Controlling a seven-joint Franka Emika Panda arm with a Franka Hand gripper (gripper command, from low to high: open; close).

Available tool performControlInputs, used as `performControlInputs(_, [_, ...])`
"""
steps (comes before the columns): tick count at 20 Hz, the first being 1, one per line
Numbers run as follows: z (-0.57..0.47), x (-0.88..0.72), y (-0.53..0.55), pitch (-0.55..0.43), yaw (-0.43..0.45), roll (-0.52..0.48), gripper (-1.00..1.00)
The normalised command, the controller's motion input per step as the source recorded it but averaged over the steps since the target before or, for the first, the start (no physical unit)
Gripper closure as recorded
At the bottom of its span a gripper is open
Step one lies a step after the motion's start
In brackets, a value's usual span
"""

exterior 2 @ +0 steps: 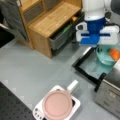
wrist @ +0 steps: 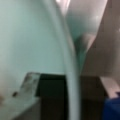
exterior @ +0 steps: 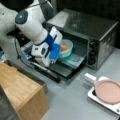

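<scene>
Grey counter (exterior: pixel 75 105) — flat, matte. Wooden cabinet (exterior 2: pixel 52 22), upper left. Boxy metal toaster oven (exterior: pixel 85 27), right, door (exterior: pixel 60 71) down. Round pink pan (exterior 2: pixel 57 105) on a white base, bottom centre. Translucent teal bowl (exterior: pixel 68 47) holding an orange piece (exterior: pixel 64 47), frame right — pincer (exterior: pixel 53 58) at its left rim; grip cannot be told.

A bowl (exterior: pixel 65 49) sits on the tray (exterior: pixel 75 60) inside the oven (exterior: pixel 97 32).
</scene>
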Motion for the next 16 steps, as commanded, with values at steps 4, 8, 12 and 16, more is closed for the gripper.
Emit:
performControlInputs(4, [0.38,0.5,-0.36,0.134,0.162,-0.018,1.0])
performControlInputs(8, [0.41,0.6,-0.4,0.209,0.176,-0.023,1.0])
performControlInputs(12, [0.41,0.65,-0.43,0.276,0.158,-0.024,1.0])
performControlInputs(16, [0.4,0.59,-0.4,0.307,0.158,-0.005,1.0])
